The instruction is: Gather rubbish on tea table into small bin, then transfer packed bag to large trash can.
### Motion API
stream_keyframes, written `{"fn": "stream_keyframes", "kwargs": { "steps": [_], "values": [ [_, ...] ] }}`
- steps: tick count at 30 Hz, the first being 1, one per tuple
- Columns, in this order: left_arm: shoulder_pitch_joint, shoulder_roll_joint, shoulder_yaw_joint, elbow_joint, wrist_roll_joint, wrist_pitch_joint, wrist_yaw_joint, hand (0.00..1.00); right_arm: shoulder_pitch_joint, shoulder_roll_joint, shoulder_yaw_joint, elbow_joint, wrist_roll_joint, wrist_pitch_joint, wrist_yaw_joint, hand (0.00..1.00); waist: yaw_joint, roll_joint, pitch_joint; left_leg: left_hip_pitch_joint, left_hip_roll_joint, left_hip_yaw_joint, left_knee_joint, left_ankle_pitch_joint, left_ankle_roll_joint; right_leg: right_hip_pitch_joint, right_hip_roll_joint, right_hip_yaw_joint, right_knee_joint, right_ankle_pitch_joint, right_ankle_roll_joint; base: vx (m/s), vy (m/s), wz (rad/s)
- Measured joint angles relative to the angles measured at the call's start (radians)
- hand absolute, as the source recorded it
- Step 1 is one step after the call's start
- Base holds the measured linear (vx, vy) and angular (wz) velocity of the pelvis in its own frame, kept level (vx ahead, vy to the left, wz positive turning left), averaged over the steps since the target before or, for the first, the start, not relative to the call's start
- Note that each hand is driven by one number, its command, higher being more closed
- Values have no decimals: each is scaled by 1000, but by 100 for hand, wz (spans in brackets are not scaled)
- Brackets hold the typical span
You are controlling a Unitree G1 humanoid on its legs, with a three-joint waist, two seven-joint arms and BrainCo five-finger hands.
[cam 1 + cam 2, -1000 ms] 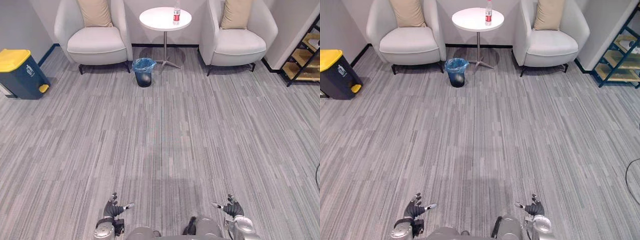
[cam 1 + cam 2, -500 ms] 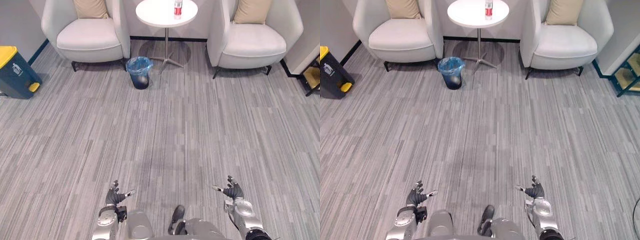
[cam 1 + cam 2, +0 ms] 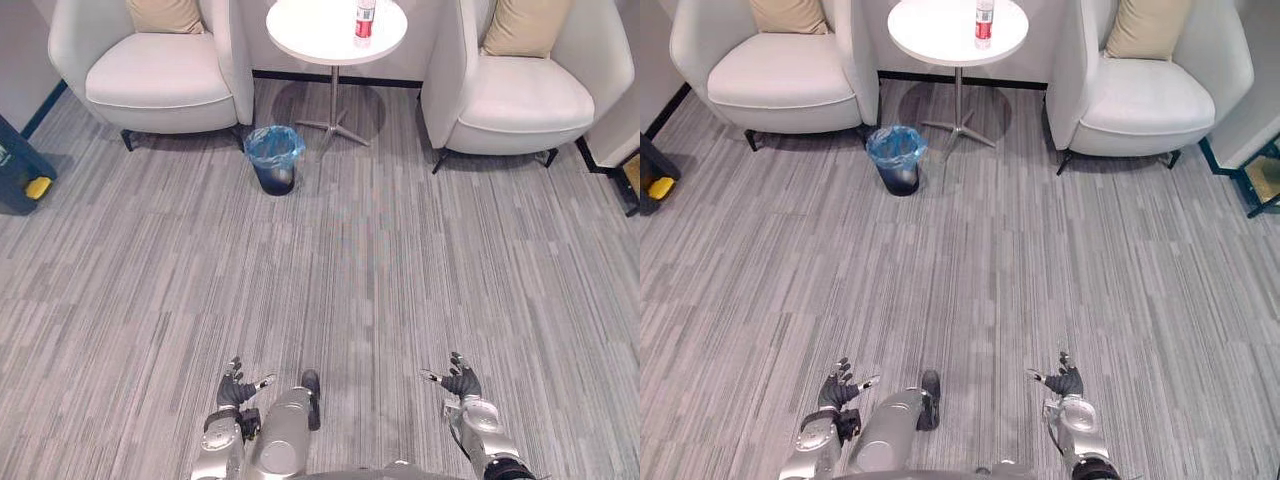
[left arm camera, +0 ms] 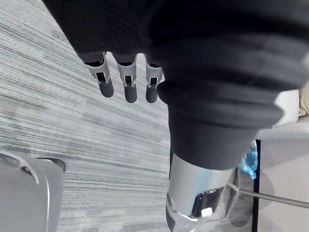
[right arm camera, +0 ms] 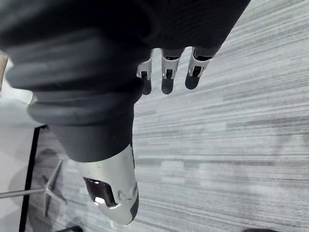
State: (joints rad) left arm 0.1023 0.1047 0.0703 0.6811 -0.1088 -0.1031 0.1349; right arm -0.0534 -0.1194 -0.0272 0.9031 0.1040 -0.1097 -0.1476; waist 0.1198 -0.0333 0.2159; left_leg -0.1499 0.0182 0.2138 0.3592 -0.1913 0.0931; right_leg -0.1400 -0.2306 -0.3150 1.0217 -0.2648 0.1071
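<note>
1. The grey striped floor [image 3: 400, 260] carries everything.
2. Two pale armchairs, left [image 3: 150, 85] and right [image 3: 525, 100], stand along its far edge, each with a tan cushion [image 3: 163, 14].
3. The round white tea table [image 3: 310, 30] stands between them.
4. The large trash can [image 3: 12, 165], dark blue, sits at the floor's left edge, partly cut off.
5. The small bin [image 3: 274, 180], lined with a blue bag, stands near the table's foot, just beside the left armchair.
6. The left hand [image 3: 235, 390] and right hand [image 3: 462, 383] hang over the floor's near edge, well apart, fingers [image 4: 125, 82] straight and spread, holding nothing.
7. The bottle [image 3: 365, 20], red-labelled, stands upright toward the table's right edge.
</note>
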Motion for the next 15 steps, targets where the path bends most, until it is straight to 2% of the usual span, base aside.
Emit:
{"fn": "stream_keyframes", "kwargs": {
  "steps": [1,2,5,6,7,8,9,10,11,12,13,14,15],
  "values": [
    [-7,9,2,-1,-3,0,0,0,1,1,-2,9,0,0,0,0,-4,-2,-3,40,-5,-12,-35,-4,-1,-46,-10,-26,-16,-10,-18,413,61,26],
    [-11,17,3,-2,-6,0,1,0,-8,0,-3,18,0,0,0,0,-5,-1,-3,58,-4,-21,-51,-4,-2,-64,-10,-43,-49,-13,-18,410,39,30],
    [-15,16,11,-1,-7,-1,1,0,-16,-8,-4,38,0,2,0,0,-21,6,0,154,5,-48,-131,-10,-16,-134,19,-97,-362,-6,-20,430,-27,25],
    [-15,17,11,4,-7,-1,1,0,-22,-9,-4,42,0,2,0,0,-27,5,1,176,7,-53,-148,-14,-23,-150,32,-95,-469,17,-28,391,-71,17],
    [-17,17,11,12,-7,-1,1,0,-26,-10,-4,46,0,2,0,0,-28,7,2,197,11,-57,-160,-24,-40,-164,51,-83,-574,59,-31,474,-144,23],
    [-20,19,10,24,-7,-1,1,0,-22,-10,-4,48,0,2,0,0,-32,3,1,234,13,-69,-170,-41,-69,-162,84,-40,-728,147,-31,317,-113,22],
    [-19,19,10,25,-6,-1,1,0,-20,-10,-4,48,0,2,0,0,-32,1,0,239,13,-74,-169,-47,-79,-163,90,-29,-750,165,-34,410,-185,46],
    [-13,20,10,28,-6,-1,1,0,-4,-9,-4,47,0,2,0,0,-38,-9,-5,259,13,-88,-166,-73,-109,-163,95,14,-764,216,-70,335,-218,71],
    [-8,20,11,28,-5,-3,1,0,13,-9,-5,46,0,2,0,0,-54,-11,-13,274,25,-122,-147,-122,-125,-163,96,15,-714,269,-117,519,-360,88],
    [-5,16,11,33,-5,-3,1,0,21,-10,-5,46,0,3,0,0,-62,4,-17,283,55,-140,-113,-152,-148,-165,114,6,-668,257,-117,549,-372,62],
    [0,15,11,37,-5,-2,1,0,27,-9,-5,46,0,4,1,0,-53,19,-23,264,80,-148,-54,-163,-167,-158,136,-6,-664,229,-127,564,-412,24],
    [5,15,15,37,-3,-1,0,0,32,-5,-3,34,1,3,2,0,-50,32,-26,146,146,-159,200,-154,-181,-120,186,-30,-700,207,-146,472,-333,5],
    [8,11,19,37,-3,0,0,0,37,-6,-4,19,4,2,1,0,-50,44,-24,88,177,-162,328,-126,-178,-95,213,-40,-723,210,-159,447,-342,-6]
  ]
}}
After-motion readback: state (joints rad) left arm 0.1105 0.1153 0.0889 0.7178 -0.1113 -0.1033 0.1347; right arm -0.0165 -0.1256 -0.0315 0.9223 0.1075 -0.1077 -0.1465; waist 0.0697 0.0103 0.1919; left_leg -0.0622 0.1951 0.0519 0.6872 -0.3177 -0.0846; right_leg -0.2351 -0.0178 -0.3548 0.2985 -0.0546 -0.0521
